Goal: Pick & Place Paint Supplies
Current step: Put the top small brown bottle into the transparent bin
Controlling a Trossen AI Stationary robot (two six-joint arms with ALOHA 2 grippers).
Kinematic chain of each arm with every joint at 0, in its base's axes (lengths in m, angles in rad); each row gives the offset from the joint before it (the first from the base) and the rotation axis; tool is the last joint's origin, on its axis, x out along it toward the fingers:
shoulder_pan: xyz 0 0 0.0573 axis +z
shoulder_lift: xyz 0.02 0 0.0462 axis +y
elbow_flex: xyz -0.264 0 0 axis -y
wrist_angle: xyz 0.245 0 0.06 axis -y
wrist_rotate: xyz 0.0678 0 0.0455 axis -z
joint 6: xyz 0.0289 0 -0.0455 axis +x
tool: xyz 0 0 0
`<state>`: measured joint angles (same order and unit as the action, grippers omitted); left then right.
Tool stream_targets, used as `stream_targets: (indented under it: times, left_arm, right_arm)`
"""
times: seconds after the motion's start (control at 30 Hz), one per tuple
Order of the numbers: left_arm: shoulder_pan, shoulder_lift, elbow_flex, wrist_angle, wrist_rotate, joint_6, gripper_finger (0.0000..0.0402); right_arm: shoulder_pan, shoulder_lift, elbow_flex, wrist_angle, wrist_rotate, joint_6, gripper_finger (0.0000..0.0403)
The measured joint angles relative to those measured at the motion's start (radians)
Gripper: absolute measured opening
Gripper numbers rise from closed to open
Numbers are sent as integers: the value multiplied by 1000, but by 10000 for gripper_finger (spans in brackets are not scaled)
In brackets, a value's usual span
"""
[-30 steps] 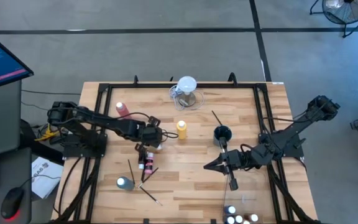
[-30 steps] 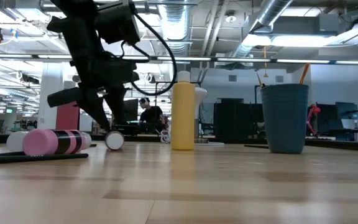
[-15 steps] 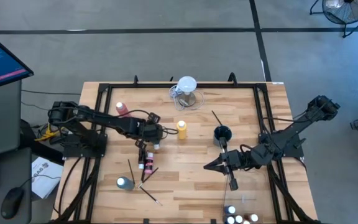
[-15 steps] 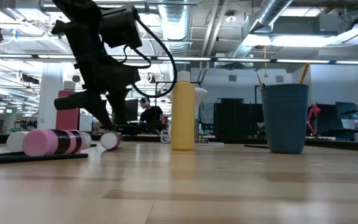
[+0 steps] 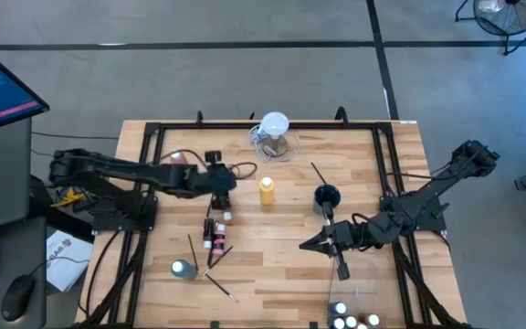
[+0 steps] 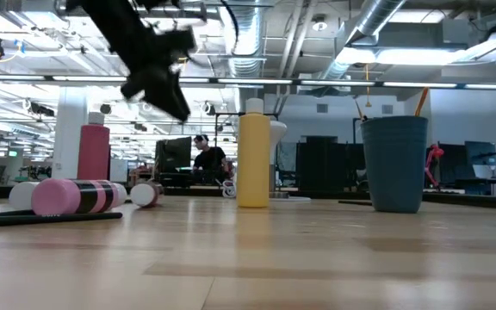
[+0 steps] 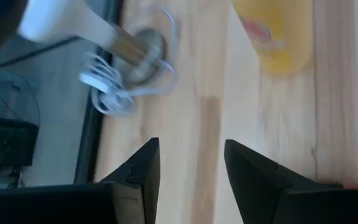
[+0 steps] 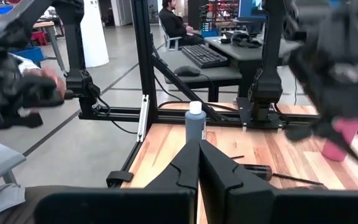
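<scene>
My left gripper (image 5: 223,179) (image 7: 191,163) hangs open and tilted above the table, left of the upright yellow squeeze bottle (image 5: 266,190) (image 7: 272,37); only bare wood shows between its fingers. Below it a small white-capped bottle (image 5: 226,217) (image 6: 145,194) and a pink bottle (image 5: 215,236) (image 6: 76,195) lie on their sides. A pink-red bottle (image 6: 94,153) stands behind my left arm. The blue bottle (image 5: 183,268) (image 8: 195,127) stands near the front left, with thin brushes (image 5: 193,249) lying beside it. My right gripper (image 5: 304,244) (image 8: 199,155) is shut and holds still at the table's right of centre.
A dark cup (image 5: 326,196) (image 6: 394,164) with a brush in it stands right of the yellow bottle. The white lamp (image 5: 275,132) with a cable sits at the far edge. A clear tray with small white-capped bottles (image 5: 350,315) sits at the near right edge.
My left gripper has risen from just above the lying bottles and drawn back toward the table's far edge, rolling as it went. Its fingers keep the same gap. The small white-capped bottle stays lying on the table.
</scene>
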<state>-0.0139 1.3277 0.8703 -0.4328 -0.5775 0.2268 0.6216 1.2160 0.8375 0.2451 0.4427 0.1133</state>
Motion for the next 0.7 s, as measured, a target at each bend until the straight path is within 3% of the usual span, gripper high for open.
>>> stream_targets:
  times: [0.37, 0.6, 0.7]
  left_arm:
    - [4, -255, 1, 82, 1, -72, 140]
    - [4, -163, -1, 56, 316, 257, 156]
    - [5, -59, 0, 33, 376, 369, 168]
  right_arm:
    - [0, 0, 0, -4, 0, 12, 0]
    - [0, 0, 0, -1, 0, 12, 0]
    - [0, 0, 0, -3, 0, 12, 0]
